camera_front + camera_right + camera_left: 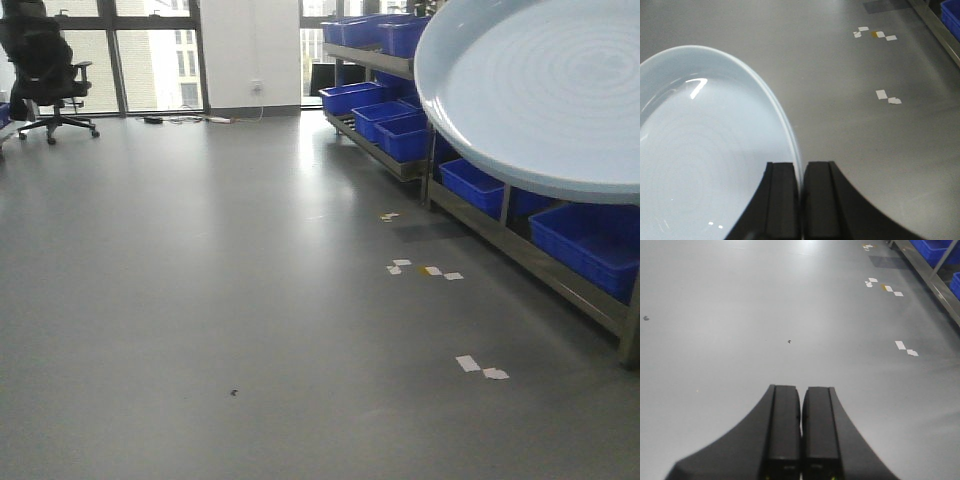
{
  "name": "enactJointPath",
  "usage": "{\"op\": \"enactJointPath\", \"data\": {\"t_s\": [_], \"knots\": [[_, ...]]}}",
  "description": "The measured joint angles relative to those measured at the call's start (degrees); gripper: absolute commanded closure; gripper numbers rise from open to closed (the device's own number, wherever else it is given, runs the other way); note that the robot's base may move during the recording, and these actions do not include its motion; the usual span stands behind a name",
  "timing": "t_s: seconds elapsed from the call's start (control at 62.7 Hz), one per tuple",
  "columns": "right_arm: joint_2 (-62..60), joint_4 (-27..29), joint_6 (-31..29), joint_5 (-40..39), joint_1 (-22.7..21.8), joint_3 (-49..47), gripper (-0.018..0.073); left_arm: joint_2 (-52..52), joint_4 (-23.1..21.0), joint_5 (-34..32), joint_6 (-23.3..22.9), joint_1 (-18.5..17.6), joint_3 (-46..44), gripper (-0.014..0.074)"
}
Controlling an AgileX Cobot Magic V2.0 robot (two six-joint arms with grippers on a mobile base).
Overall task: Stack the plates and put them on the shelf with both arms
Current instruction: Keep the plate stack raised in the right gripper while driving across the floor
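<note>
Pale bluish-white glossy round plate is pinched by its rim in my right matte-black gripper, left matte-black gripper clenched tight.

Pale blue-white plate w/ faint rings; blue bins; grey floor

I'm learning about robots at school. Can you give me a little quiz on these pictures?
1. True or false: the left fingers are spread wide open.
2. What do the right fingers pinch? A) plate B) cup C) spoon
3. Fill in: the bins on the metal shelf are coloured ____.

Key: 1 false, they are closed together. 2 A, by its rim. 3 blue.
</note>
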Motion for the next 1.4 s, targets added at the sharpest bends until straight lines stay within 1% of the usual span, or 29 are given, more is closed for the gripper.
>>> {"op": "enactJointPath", "data": {"t_s": [1.403], "knots": [[0.0,0.0,0.0,0.0,0.0,0.0,0.0503,0.0,0.0,0.0,0.0,0.0,0.0,0.0506]]}}
